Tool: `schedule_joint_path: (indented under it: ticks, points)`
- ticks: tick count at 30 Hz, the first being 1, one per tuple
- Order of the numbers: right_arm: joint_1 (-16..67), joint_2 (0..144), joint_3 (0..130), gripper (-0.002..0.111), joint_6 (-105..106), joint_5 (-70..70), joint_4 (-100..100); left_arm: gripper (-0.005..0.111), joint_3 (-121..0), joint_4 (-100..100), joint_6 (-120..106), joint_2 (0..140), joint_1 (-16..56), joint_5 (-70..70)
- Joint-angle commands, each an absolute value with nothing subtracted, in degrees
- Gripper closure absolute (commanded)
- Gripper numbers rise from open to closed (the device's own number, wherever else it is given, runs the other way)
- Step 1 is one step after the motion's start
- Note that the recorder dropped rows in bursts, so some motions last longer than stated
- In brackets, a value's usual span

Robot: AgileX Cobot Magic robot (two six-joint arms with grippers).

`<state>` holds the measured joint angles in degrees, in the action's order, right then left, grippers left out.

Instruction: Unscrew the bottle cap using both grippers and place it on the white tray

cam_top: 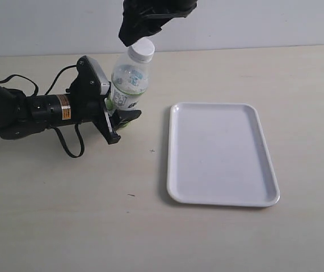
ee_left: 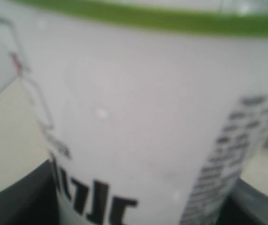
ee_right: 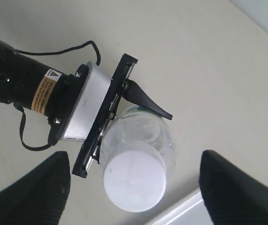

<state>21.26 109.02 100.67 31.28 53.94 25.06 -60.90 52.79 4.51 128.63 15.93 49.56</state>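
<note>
Gripping tilted bottle (cam_top: 129,85): left hand (cam_top: 119,119); right hand (cam_top: 150,22) spread open above cap (cam_top: 141,50); tray (cam_top: 221,153) lies on beige tabletop (cam_top: 65,215), 4 o'clock of bottle; pale wall (cam_top: 264,22) behind.

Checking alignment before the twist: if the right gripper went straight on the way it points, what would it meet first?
Probably the bottle cap, centred in front of the open right gripper in its wrist view; distance unclear.

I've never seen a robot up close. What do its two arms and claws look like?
Both are mostly black. The left arm is a thick rounded tube with an orange label, loose black cables and a silver-grey block behind the left gripper, whose fingers are thin and curved. The right gripper is bulky, angular, with broad dark fingers.
</note>
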Motion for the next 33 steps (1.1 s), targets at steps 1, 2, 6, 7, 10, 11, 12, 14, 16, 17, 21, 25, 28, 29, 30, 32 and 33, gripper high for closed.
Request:
schedule_joint_path:
  ticks: [1,2,6,7,10,11,12,14,16,17,21,25,28,29,30,32,33]
  points:
    - [21.29,108.81,101.02,0.035,22.65,53.72,24.36,0.107,-60.67,53.22,4.96,128.55,16.05,48.26]
    - [21.29,108.81,100.9,0.035,21.52,53.84,24.36,0.107,-60.67,53.08,4.96,128.55,16.05,48.26]
    - [21.29,108.81,100.9,0.035,20.7,54.5,24.0,0.107,-60.67,52.97,4.96,128.55,16.05,48.26]
    - [21.29,108.81,100.9,0.035,20.34,54.5,23.88,0.107,-60.67,52.97,4.96,128.55,16.05,48.26]
    - [21.29,108.81,100.9,0.035,19.81,54.59,23.19,0.107,-60.67,52.97,4.86,128.55,16.05,48.26]
    - [21.29,108.86,100.9,0.035,19.81,54.69,23.06,0.107,-60.67,52.97,4.75,128.55,16.05,48.26]
    - [21.29,108.98,100.9,0.035,19.81,54.74,23.06,0.107,-60.67,52.97,4.75,128.55,16.05,48.26]
    - [21.29,109.13,100.9,0.035,19.81,55.17,23.06,0.107,-60.67,52.97,4.75,128.55,16.05,48.26]
    - [21.29,109.53,100.9,0.035,19.81,56.43,22.92,0.107,-60.67,52.97,4.75,128.55,16.05,48.26]
    - [21.29,109.89,100.9,0.035,19.81,57.19,22.94,0.107,-60.67,52.97,4.75,128.55,16.05,48.26]
    - [21.29,110.81,100.9,0.035,19.81,57.07,22.94,0.107,-60.67,52.97,4.75,128.55,16.05,48.26]
    - [21.29,111.02,100.9,0.036,19.81,56.59,22.94,0.107,-60.67,52.85,4.75,128.55,16.05,48.26]
    - [21.29,111.02,100.9,0.038,19.81,55.75,22.94,0.107,-60.67,52.75,4.75,128.55,16.05,48.26]
    - [21.29,111.02,100.9,0.039,19.81,55.61,22.94,0.107,-60.67,52.75,4.75,128.55,16.05,48.26]
    - [21.29,111.02,100.9,0.04,19.81,55.64,22.94,0.107,-60.67,52.75,4.75,128.55,16.05,48.26]
    - [21.29,111.02,100.9,0.04,20.1,55.64,22.94,0.107,-60.67,52.75,4.75,128.55,16.05,48.26]
    - [21.29,111.16,100.9,0.041,20.44,55.64,22.94,0.107,-60.67,52.75,4.75,128.55,16.05,48.26]
